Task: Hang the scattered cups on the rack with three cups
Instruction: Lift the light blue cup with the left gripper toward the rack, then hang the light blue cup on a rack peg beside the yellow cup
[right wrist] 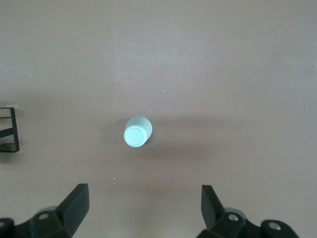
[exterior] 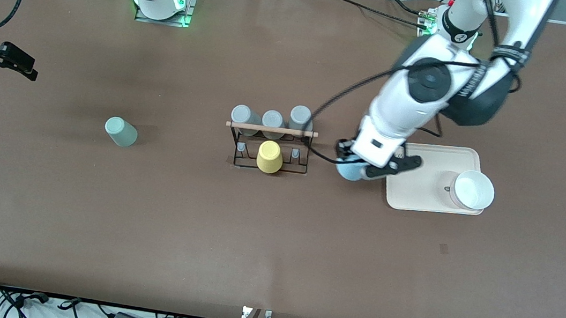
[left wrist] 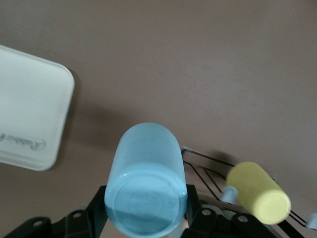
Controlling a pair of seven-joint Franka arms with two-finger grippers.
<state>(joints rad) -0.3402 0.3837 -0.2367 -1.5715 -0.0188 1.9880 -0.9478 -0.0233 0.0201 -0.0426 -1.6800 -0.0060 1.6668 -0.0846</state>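
Right tool [exterior: 1, 59] hangs up in the air over the tabletop [exterior: 198, 235] edge at the right arm's end, well apart from everything; fingers [right wrist: 74, 206] spread wide w/ nothing between them. Its wrist view looks straight down on the mint cup [exterior: 121, 132], so it's prob. parked as a lookout or lined up for a later descent. That arm waits.

Mint cup stands upside down, base up, alone on the tabletop, well apart from the rack [exterior: 269, 146] toward the right arm's end. Base-up suits the job: mouth already faces down for dropping over a peg.

Rack sits mid-tabletop. Three grey tumblers [exterior: 271, 120] fill the row farther from the front camera; yellow tumbler [exterior: 269, 157] sits on the middle peg of the nearer row. Bare grey pegs [exterior: 241, 147] show either side of it, so two slots are free, matching the two loose cups.

Left tool [exterior: 362, 170] is clenched on the blue cup [left wrist: 146, 191], fingers pressing its sides near the base, cup tipped, held between rack and tray [exterior: 419, 192]. Side grip leaves the mouth clear for a peg. Judgement: it's mid-carry, bound for the free peg nearest that end.

Tray holds a white mug [exterior: 472, 190], not part of the job.
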